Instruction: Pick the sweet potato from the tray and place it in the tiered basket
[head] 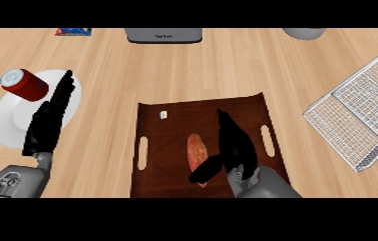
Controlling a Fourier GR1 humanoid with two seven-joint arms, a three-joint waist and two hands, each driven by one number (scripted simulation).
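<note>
From my station I see the light wooden bench (184, 70) from above, with a dark brown wooden tray (251, 110) with slot handles lying in the middle near the lower edge. The orange-brown oblong sweet potato (196, 151) lies on this tray, a little left of its centre, with its long axis pointing away from the robot. My right hand (235, 144) is over the tray just beside the sweet potato on its right side; the fingers are straight and point away, and the thumb reaches down-left toward the near end of the vegetable, so the hand is open and grips nothing. I cannot tell if the thumb touches it. The white wire tiered basket (347, 117) stands at the right edge of the bench, well apart from the tray. My left hand (48, 122) rests at the left side with straight fingers, open, over a round white plate (15, 120). A red cylindrical can (23, 83) with a white top lies on that plate. At the far edge there is a grey flat appliance (164, 35).
</note>
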